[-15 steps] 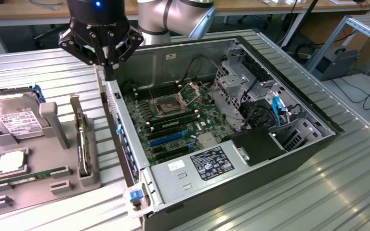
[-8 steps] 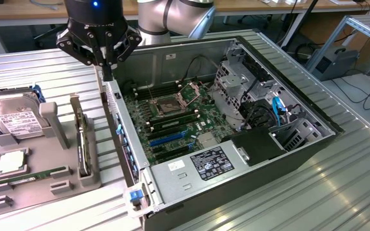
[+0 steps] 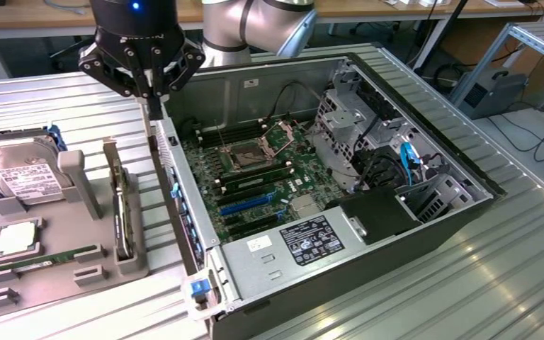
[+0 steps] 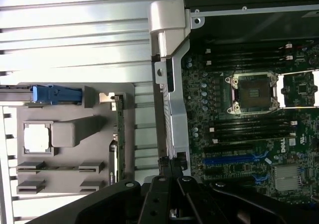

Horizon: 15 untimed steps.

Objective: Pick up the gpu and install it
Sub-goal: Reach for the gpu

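One empty, shut gripper (image 3: 155,105) is hanging to the exterior view's right of the upright graphics card (image 3: 118,205), probably needing alignment over its edge.

The worktop (image 3: 480,283) is a silvery metal surface, ribbed with long parallel grooves. Two things rest directly on it. A dark, open case (image 3: 376,280) lies on its side with the opening facing up, filling the middle and the exterior view's right. A flat grey holder (image 3: 59,287) lies near it on the exterior view's left, its long side parallel to the case's edge. A narrow strip of bare ribbed metal shows between the two. More bare worktop runs around both.
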Each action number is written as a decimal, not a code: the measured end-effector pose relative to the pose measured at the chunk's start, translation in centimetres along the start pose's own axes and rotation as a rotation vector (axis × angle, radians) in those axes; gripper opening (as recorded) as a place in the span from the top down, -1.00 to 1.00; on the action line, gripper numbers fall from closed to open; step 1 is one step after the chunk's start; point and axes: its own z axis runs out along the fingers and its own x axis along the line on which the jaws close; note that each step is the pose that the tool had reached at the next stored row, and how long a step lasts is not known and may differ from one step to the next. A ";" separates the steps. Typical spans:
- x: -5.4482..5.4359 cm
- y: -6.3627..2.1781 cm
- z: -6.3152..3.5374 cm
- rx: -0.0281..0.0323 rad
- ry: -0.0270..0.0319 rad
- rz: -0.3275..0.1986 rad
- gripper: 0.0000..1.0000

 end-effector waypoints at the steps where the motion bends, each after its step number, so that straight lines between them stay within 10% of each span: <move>1: 0.0 0.00 0.00 0.0000 0.0000 0.000 0.79; 15: 0.8 -0.06 -0.02 -0.0001 0.0000 0.000 0.79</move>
